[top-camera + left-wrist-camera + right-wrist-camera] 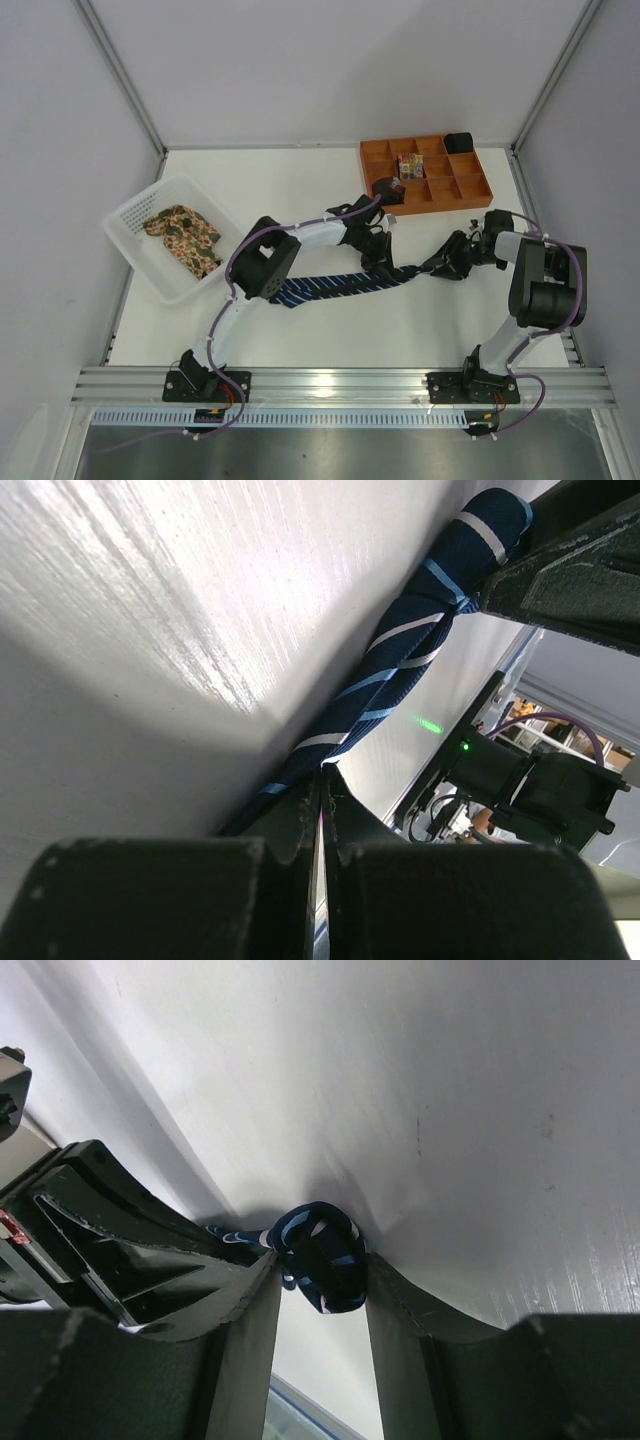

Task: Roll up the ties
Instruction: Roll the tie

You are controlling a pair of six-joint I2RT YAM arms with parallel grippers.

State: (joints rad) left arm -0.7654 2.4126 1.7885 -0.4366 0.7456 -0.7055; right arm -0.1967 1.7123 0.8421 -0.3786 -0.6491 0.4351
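- Step in hand: rolling the navy tie [340, 285], which lies stretched across mid-desk with its right end curled into a small roll.
- Left claw [322, 780] is clamped shut on the tie; right claw [320, 1260] pinches the curled end.
- Next move, judged: wind the roll along the strip while the left claw holds tension.
- White basket [128, 215], left edge: floral tie [182, 238], unrolled.
- Orange tray [480, 197], far right corner: three small bundles, kind unclear.

Bare table [400, 330] in front of navy tie [340, 285] is passable, back centre too. White basket [140, 200] blocks left side, orange tray [468, 168] blocks back right.
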